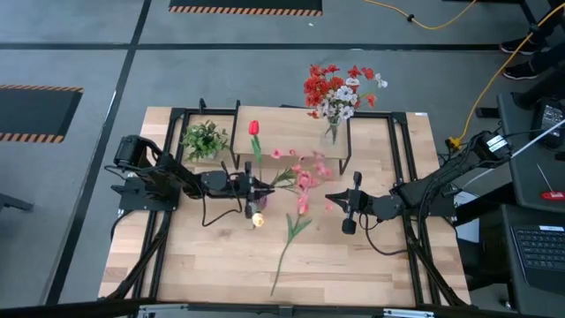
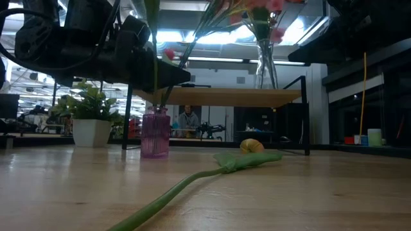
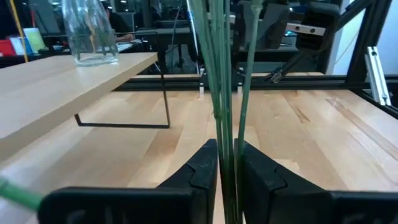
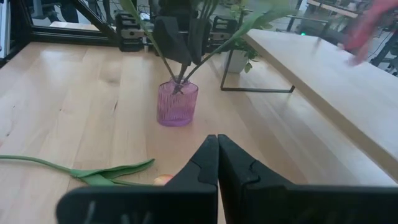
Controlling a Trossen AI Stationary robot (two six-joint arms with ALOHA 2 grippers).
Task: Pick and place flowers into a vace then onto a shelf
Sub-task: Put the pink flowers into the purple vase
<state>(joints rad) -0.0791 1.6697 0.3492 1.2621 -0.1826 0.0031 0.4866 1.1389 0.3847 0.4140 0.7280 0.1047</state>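
Lying loose across the counter (image 2: pixel 58 192) nearest the low camera: one green-stemmed tulip (image 2: pixel 212 168) with its pink bloom toward the shelf (image 2: pixel 225 96) — not yet picked. Behind it a purple ribbed vase (image 4: pixel 176 102) stands on the counter just in front of the shelf, already holding a bunch of pink-bloomed flower stems (image 3: pixel 222 93). Left pincer (image 1: pixel 250 185) sits over the vase with the stems running between its fingers (image 3: pixel 199 171); fingers nearly together, only a narrow gap around the stems, so whether it grips or is letting go I cannot tell. Right pincer (image 4: pixel 217 158) closed on nothing, hovering over the counter and pointing at the vase. On the shelf: a clear glass vase (image 1: pixel 332 132) with a red-and-white spray (image 1: pixel 340 88), apparently finished; the single red tulip (image 1: pixel 254 129) stands in the purple vase. Judgement — task roughly midway: one vase shelved; the purple vase lacks the loose tulip and has yet to go onto the shelf.
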